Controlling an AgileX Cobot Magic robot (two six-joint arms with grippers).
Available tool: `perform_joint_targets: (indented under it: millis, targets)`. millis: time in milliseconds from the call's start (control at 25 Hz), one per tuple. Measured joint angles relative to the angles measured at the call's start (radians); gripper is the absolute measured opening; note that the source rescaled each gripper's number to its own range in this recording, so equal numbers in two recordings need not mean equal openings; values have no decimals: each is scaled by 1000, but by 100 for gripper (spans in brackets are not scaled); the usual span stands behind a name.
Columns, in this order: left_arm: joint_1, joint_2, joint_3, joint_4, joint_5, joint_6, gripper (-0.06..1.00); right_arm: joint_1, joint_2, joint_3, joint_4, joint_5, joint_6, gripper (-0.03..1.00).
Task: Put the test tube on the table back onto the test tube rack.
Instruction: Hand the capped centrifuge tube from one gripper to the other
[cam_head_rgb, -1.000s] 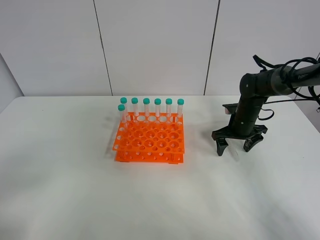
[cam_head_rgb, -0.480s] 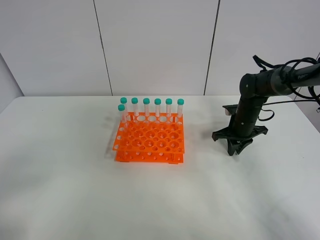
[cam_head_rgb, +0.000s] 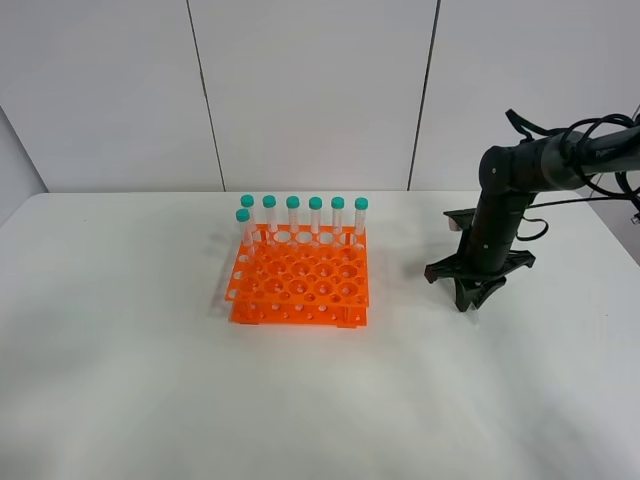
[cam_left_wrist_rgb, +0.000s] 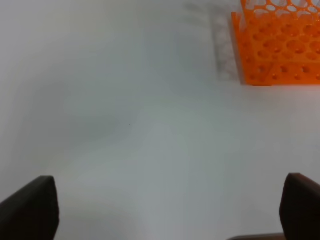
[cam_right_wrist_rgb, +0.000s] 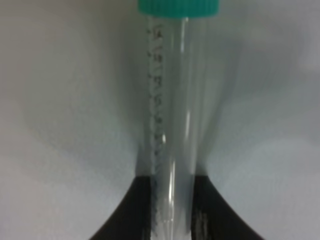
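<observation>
The right gripper (cam_head_rgb: 473, 297) points down at the tabletop (cam_head_rgb: 150, 380), at about 3 o'clock from the test tube rack (cam_head_rgb: 300, 285) and well apart from it. Its fingers (cam_right_wrist_rgb: 142, 205) are clenched on the test tube (cam_right_wrist_rgb: 172, 115): in the right wrist view the two dark tips press against the lower part of the clear barrel from both sides. The printed scale runs along the barrel and the teal cap (cam_right_wrist_rgb: 178, 6) sits at the far end. The pictures do not show whether the tube touches the white surface behind it. From the high camera the tube itself is hidden behind the closed fingers.

Seven other tubes (cam_head_rgb: 305, 215) stand upright in the orange rack, six in the row along its 12 o'clock edge and one just in front of them at the 10 o'clock corner.

The left gripper (cam_left_wrist_rgb: 165, 220) has its fingers (cam_left_wrist_rgb: 30, 210) released and spread wide over bare tabletop, with a corner of the rack (cam_left_wrist_rgb: 277, 50) visible further ahead.
</observation>
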Motion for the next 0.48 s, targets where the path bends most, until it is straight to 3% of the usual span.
perform_joint_targets:
  millis: [240, 480]
  targets:
    - [0, 0, 0, 0, 0, 0, 100, 0, -85, -44, 5, 0, -41, 0]
    - [0, 0, 0, 0, 0, 0, 100, 0, -255, -49, 16, -107, -93, 0]
